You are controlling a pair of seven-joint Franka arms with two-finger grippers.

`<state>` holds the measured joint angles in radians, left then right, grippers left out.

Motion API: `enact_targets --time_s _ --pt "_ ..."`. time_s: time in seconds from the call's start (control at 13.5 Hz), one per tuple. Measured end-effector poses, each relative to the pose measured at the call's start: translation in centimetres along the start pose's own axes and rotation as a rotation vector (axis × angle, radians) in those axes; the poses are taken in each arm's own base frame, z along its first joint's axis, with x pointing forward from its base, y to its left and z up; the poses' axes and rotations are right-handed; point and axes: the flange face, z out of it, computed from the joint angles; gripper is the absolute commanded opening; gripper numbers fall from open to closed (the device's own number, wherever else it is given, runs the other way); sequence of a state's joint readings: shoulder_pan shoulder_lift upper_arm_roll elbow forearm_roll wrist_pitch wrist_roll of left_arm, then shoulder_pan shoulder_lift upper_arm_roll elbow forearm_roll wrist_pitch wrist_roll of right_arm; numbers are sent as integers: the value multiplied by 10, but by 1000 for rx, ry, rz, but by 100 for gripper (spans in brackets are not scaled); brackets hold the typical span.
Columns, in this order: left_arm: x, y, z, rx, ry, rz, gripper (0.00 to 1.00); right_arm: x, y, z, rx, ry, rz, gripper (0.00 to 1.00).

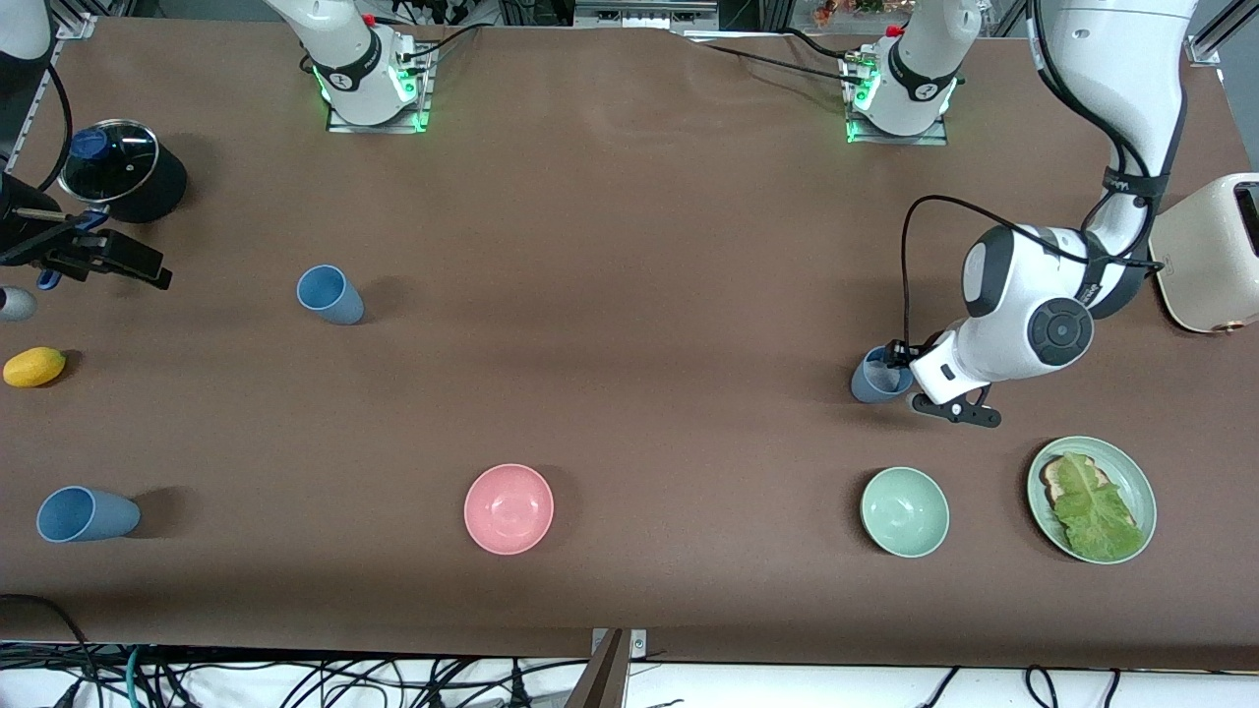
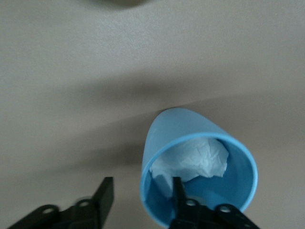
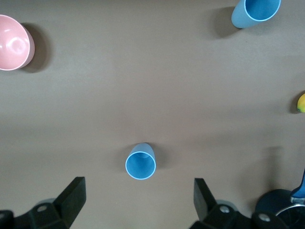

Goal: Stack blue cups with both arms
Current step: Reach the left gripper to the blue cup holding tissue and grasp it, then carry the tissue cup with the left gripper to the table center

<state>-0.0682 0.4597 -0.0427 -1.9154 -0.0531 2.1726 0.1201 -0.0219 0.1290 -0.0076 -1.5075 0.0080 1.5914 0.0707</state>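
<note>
1. Over at the right arm's end of the brown tabletop (image 1: 629,246), the right hand (image 3: 138,200) hangs in the air, fingers wide apart, nothing in it.
2. A small matte blue cup (image 1: 87,514) stands near the front camera at that end.
3. A second blue cup (image 1: 330,294) stands farther from the camera.
4. A pink bowl (image 1: 509,508) and a pale green bowl (image 1: 905,511) sit near the camera edge.
5. The left hand (image 2: 140,200) straddles the rim of a greyer blue cup (image 2: 190,143), one finger (image 2: 178,193) inside, one outside; white crumpled paper (image 2: 195,160) lies in the cup.
</note>
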Motion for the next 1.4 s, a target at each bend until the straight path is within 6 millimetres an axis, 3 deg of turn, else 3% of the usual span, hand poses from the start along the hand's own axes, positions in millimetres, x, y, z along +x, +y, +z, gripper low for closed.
enact_targets --time_s 0.3,0.44,0.59,0.74,1.11,1.4 --pt "7 3 -9 1 22 12 0 0 0 0 0 0 0 100" --pt "17 27 -25 -7 43 49 0 0 0 0 0 0 0 100" --pt "25 69 -45 -20 59 65 0 0 0 -1 0 1 -1 100" --pt "25 124 -48 -31 60 59 0 -1 0 -2 0 3 -1 100" --pt "10 265 -22 -24 51 -28 0 -1 0 -2 0 3 0 100" --pt "-2 332 9 -33 40 -53 0 -1 2 -2 0 3 3 100"
